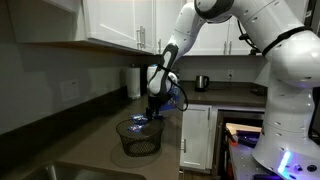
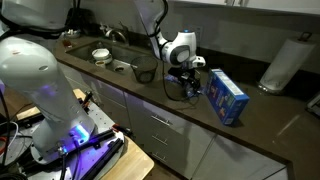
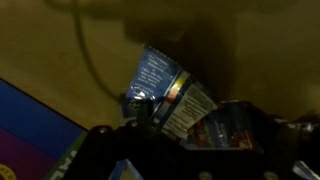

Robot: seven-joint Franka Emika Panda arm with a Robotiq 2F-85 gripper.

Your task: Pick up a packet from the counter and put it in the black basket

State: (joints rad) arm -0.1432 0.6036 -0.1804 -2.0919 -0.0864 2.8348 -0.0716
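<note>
My gripper [image 1: 153, 110] [image 2: 183, 84] hangs low over the dark counter [image 1: 95, 140] [image 2: 260, 130], between the black basket [image 1: 138, 136] [image 2: 140, 69] and a blue pack [image 2: 227, 97]. The wrist view is dark. In it, several packets are bunched between my fingers, off the counter: a blue one [image 3: 158, 75], a white-labelled one [image 3: 186, 105] and a red-and-blue one [image 3: 232, 120]. My gripper [image 3: 205, 125] is closed on the packets and holds them. A shiny blue packet lies in the basket.
A paper towel roll [image 1: 133, 82] [image 2: 283, 64] stands by the wall. A metal kettle [image 1: 202, 82] sits farther along the counter. A sink [image 2: 112, 62] with a bowl [image 2: 101, 55] lies beyond the basket. The blue pack's face fills the wrist view's lower left [image 3: 35, 135].
</note>
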